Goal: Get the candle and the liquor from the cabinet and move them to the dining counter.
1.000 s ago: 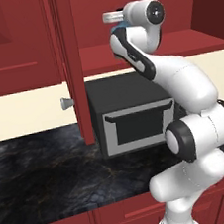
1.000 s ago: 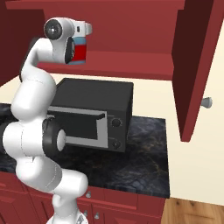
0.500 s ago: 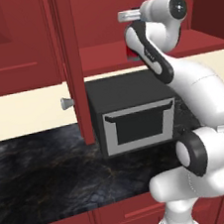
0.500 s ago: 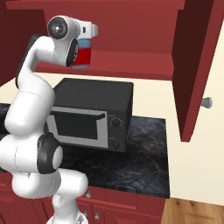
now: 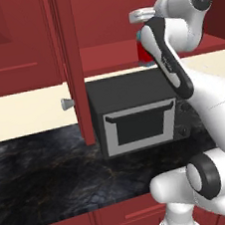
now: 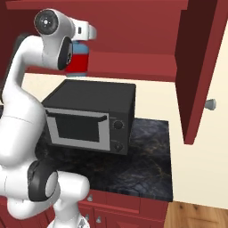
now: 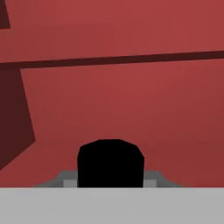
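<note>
While the gripper (image 6: 81, 44) is clamped on the liquor (image 6: 77, 61) from the front (black cap between the jaws), the bottle hangs just in front of the cabinet (image 6: 133, 62) shelf, above the microwave (image 6: 91, 116), seemingly positioned to clear the shelf edge.

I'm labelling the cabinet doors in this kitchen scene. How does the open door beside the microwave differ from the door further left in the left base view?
The open cabinet door swings out edge-on toward the camera; the closed door sits flush, showing its panelled face. The open door's round silver knob shows; I see no knob on the closed one. Both are dark red wood above the black counter.
</note>
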